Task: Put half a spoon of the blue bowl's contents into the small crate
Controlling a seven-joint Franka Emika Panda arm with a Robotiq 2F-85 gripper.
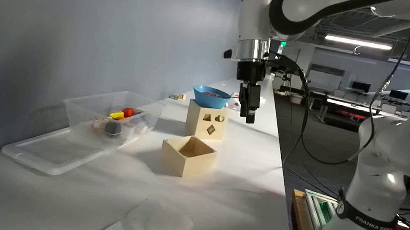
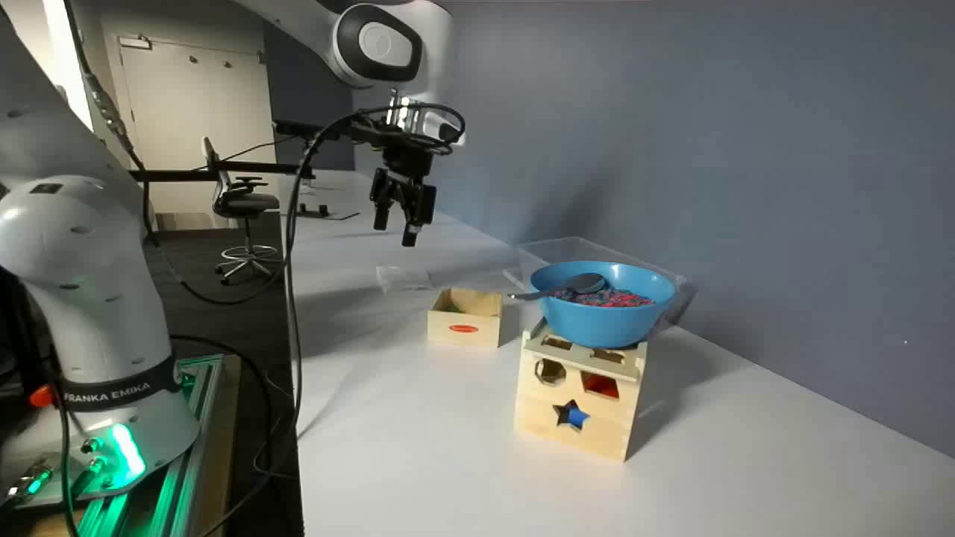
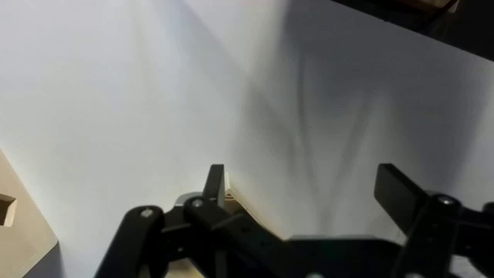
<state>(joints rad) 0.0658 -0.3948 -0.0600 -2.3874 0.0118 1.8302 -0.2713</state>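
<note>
I see the spoon (image 2: 578,284) poking out of the blue bowl (image 2: 608,322), the small wooden crate (image 2: 445,335) open-topped nearby.

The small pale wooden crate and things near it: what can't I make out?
In an exterior view:
Pale wooden crate: red oval label too small to read.
Round blue bowl: multicoloured contents too small to identify.
In the wrist view:
Black two-fingered gripper hides much of that crate.
Left edge cuts off the tan wooden box with holes.

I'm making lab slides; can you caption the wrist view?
Open black two-finger gripper above white tabletop, pale holed wooden box at left, small pale wooden crate partly hidden behind the gripper.
</note>
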